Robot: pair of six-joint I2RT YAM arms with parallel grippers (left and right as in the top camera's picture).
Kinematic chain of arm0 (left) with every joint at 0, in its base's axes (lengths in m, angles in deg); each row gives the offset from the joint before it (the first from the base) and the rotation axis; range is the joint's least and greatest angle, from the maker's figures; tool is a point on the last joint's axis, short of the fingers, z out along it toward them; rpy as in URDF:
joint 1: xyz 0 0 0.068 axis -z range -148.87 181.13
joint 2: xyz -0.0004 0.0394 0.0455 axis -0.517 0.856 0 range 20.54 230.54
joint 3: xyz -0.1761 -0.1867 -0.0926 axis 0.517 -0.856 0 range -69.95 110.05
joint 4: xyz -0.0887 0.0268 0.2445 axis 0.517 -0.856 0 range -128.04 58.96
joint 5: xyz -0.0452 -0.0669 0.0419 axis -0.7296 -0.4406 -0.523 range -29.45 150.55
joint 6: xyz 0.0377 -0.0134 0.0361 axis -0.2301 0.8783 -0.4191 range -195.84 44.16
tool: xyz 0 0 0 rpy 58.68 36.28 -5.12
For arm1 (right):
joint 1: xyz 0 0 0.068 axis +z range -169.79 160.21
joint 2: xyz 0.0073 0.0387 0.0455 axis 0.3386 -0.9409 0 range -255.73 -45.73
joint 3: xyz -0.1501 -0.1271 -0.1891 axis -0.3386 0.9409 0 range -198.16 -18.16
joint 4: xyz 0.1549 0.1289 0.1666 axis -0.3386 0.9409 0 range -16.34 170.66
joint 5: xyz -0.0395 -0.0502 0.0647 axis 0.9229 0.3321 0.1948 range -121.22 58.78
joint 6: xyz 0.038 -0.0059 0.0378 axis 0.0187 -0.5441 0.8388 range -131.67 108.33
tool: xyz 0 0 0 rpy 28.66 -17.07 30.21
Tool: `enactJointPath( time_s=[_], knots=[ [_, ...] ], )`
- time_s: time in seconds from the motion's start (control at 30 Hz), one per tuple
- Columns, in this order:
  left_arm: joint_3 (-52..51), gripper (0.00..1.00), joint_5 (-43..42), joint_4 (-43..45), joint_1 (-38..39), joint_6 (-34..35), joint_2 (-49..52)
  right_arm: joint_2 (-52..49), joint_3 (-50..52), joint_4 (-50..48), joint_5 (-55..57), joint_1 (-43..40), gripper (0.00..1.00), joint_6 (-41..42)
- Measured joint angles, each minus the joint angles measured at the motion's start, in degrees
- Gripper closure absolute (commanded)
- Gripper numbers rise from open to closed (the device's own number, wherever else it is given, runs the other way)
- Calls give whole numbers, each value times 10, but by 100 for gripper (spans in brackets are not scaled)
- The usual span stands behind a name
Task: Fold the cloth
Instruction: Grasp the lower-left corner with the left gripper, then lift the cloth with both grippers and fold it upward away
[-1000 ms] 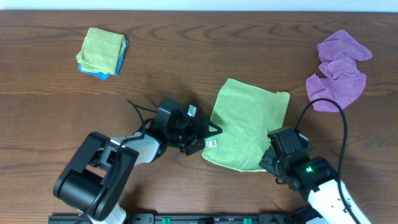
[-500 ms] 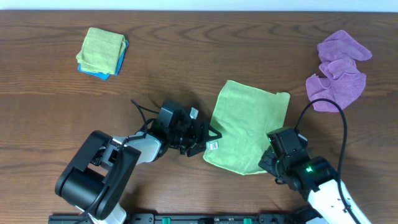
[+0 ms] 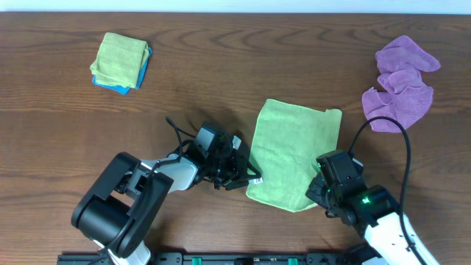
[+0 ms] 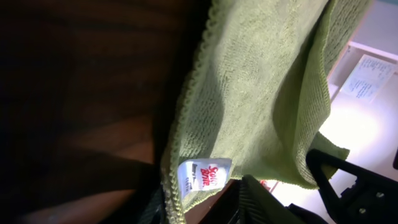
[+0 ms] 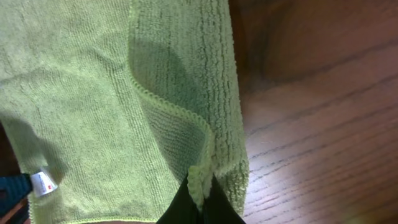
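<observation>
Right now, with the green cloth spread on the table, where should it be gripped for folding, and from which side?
I would take the cloth at its two near corners, coming in low from the near edge. It lies mostly flat, so only the thin hemmed corners give jaws a purchase; the white tag marks the left one.

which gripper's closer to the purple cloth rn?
Right. The right gripper is at the green cloth's near right corner, below and left of the purple cloth. The left gripper is at the green cloth's opposite, left edge, farther off.
</observation>
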Motion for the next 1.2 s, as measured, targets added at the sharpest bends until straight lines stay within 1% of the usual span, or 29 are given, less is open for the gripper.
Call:
enactJointPath(
  time_s=[0.07, 0.1, 0.27, 0.37, 0.5, 0.53, 0.6, 0.73, 0.8, 0.87, 0.93, 1.07, 1.2],
  knots=[
    [-1, 85, 9, -6, 1, -6, 1, 0, 0, 0, -2, 0, 98, 0],
    [-2, 94, 11, -6, 1, -3, 2, 0, 0, -1, -2, 0, 98, 0],
    [-4, 94, 17, -8, 3, -16, 8, 0, 0, -8, -6, 0, 99, 0],
    [3, 94, 12, -19, 0, -48, 11, 0, 0, -51, -12, 0, 98, -12],
    [62, 94, 19, -96, -19, -100, 26, 0, 0, -131, -15, 0, 98, -48],
    [84, 94, 24, -114, -28, -113, 29, -3, 0, -166, -13, 0, 99, -60],
    [141, 94, 38, -160, -49, -140, 33, -15, -1, -202, -10, 0, 99, -73],
    [243, 94, 75, -220, -83, -187, 33, -79, -3, -321, -5, -10, 99, -99],
    [290, 94, 100, -239, -104, -210, 33, -128, -5, -397, -7, -24, 99, -111],
    [321, 94, 122, -250, -121, -227, 33, -174, -10, -457, -9, -45, 99, -117],
    [350, 94, 144, -251, -140, -238, 33, -223, -30, -495, -16, -71, 99, -121],
    [395, 94, 181, -250, -179, -251, 33, -323, -125, -524, -35, -108, 99, -144],
    [409, 94, 196, -250, -206, -258, 33, -403, -247, -512, -61, -113, 98, -171]
  ],
)
